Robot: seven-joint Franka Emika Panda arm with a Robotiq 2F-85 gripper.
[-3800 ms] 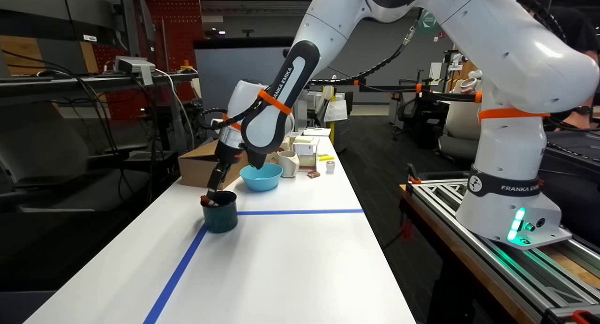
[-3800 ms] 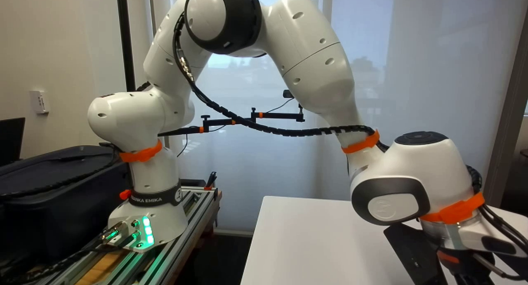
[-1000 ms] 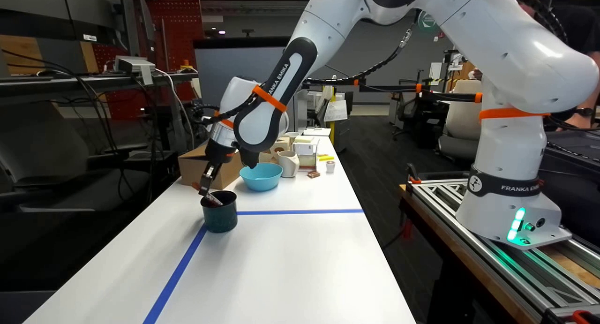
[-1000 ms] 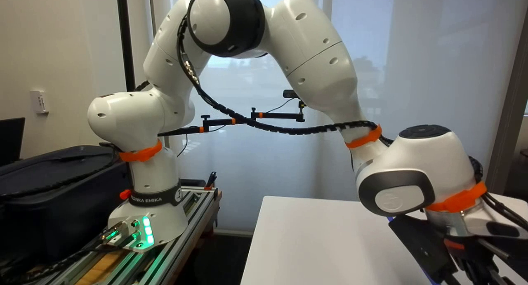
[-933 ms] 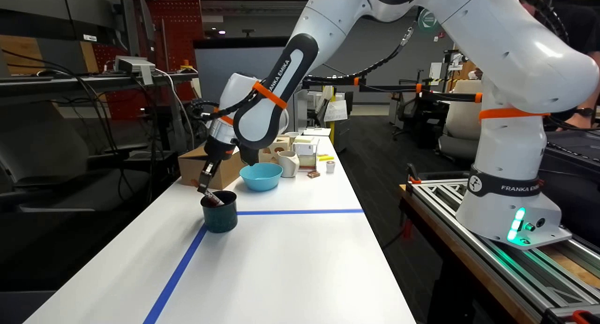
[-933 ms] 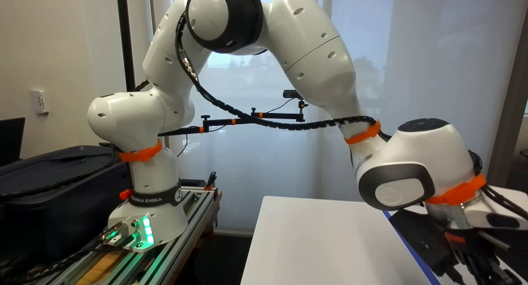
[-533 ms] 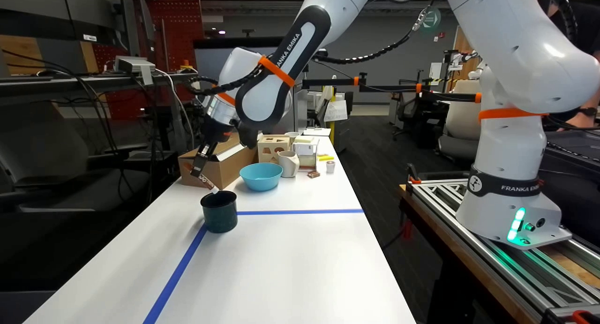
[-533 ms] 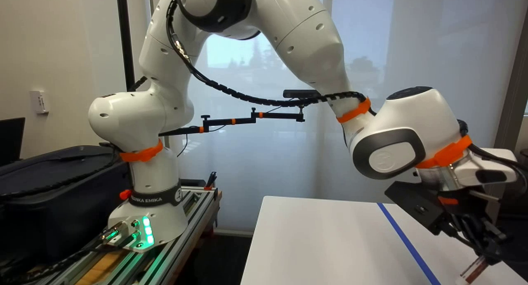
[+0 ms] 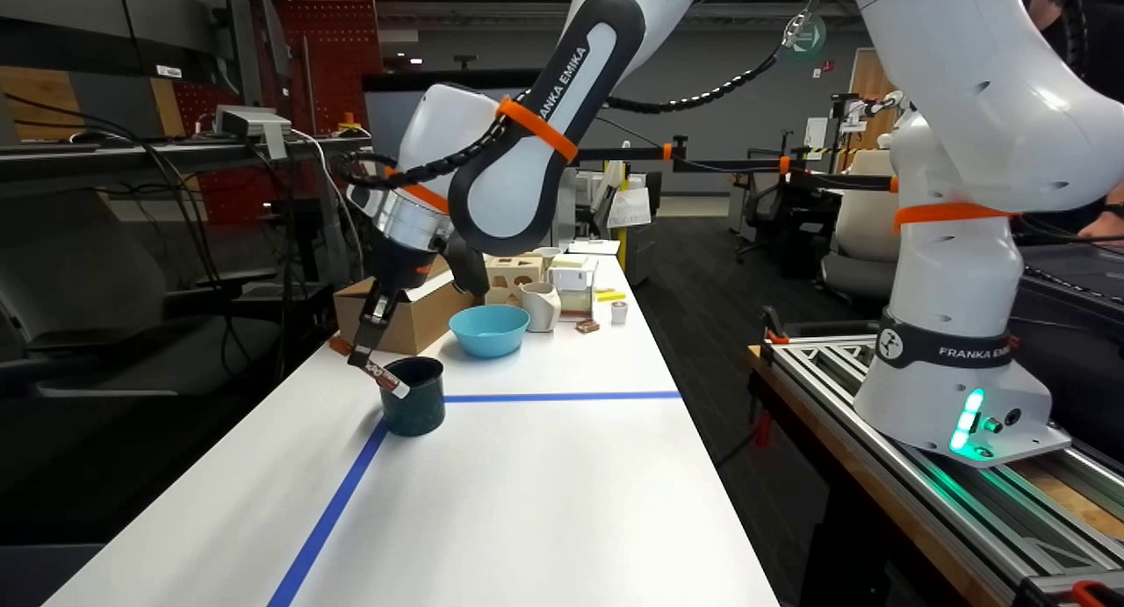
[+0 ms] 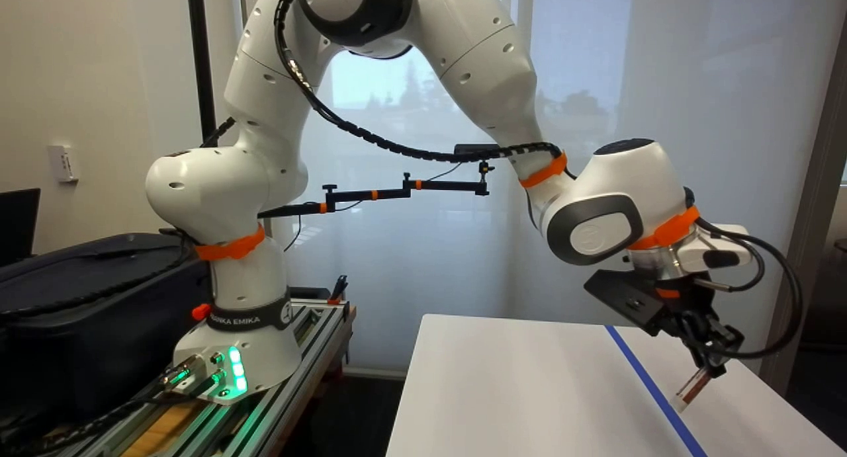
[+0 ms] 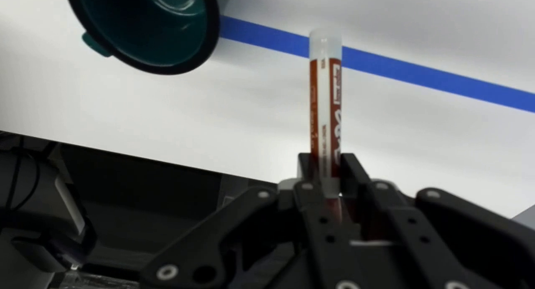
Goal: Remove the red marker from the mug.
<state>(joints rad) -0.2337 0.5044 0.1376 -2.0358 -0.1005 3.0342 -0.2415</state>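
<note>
My gripper (image 11: 326, 163) is shut on the red marker (image 11: 324, 101), with one finger on either side near the marker's rear part. Tilted, the marker's whitish end points down and away from the fingers. In the wrist view the mug (image 11: 214, 34) stands upright to the left, its dark teal inside showing no marker. The marker hangs outside the mug, over the table and the blue tape. In an exterior view the marker (image 9: 384, 377) overlaps the side of the mug (image 9: 423, 407); whether they touch cannot be told there. Another exterior view has the marker (image 10: 693, 385) below the gripper (image 10: 712, 368), mug out of view.
Behind the mug are a light blue bowl (image 9: 489, 333), an open cardboard box (image 9: 417, 321), a cream pitcher (image 9: 540, 307) and a wooden shape box (image 9: 509, 278). Blue tape (image 9: 329, 519) crosses the white table (image 9: 544, 502). The table's edge runs close to the gripper.
The gripper has lifted the marker up out of the mug, then brought it beside the mug. The mug has stayed in place.
</note>
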